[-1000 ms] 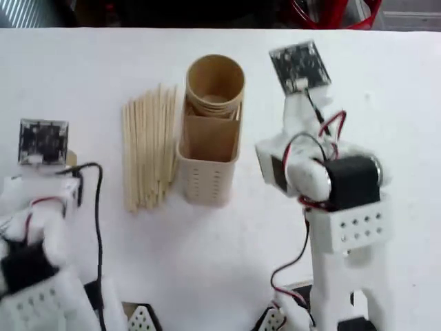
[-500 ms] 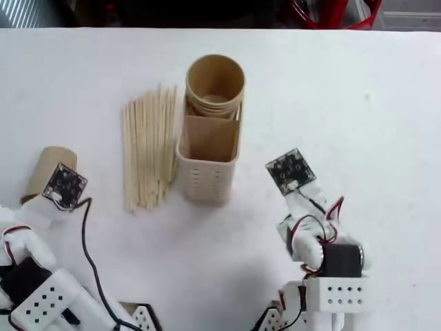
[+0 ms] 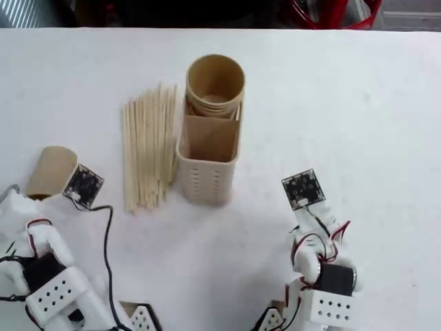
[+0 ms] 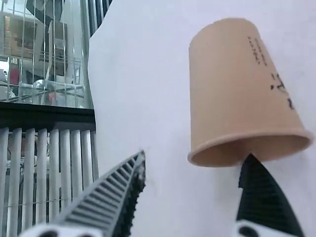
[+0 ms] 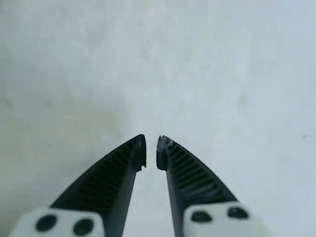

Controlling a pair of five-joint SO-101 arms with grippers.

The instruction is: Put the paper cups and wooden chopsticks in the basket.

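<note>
A tan paper cup (image 4: 242,98) lies on its side on the white table, its mouth toward my left gripper (image 4: 195,160). That gripper is open, one fingertip (image 4: 252,170) at the cup's rim and the other off to its side. In the high view the same cup (image 3: 49,171) lies at the left, just beyond the left arm (image 3: 48,276). A beige basket (image 3: 205,172) stands mid-table with stacked paper cups (image 3: 215,83) in its far end. A pile of wooden chopsticks (image 3: 148,145) lies left of it. My right gripper (image 5: 150,148) is shut over bare table, holding nothing.
The right arm (image 3: 320,265) sits folded near the front edge, right of the basket. A metal rack (image 4: 39,54) stands past the table's edge in the left wrist view. Bare table spreads to the right of the basket and behind it.
Both arms have drawn back toward the front edge. The right arm left the spot beside the stacked cups. The left arm's retreat has uncovered the loose cup.
</note>
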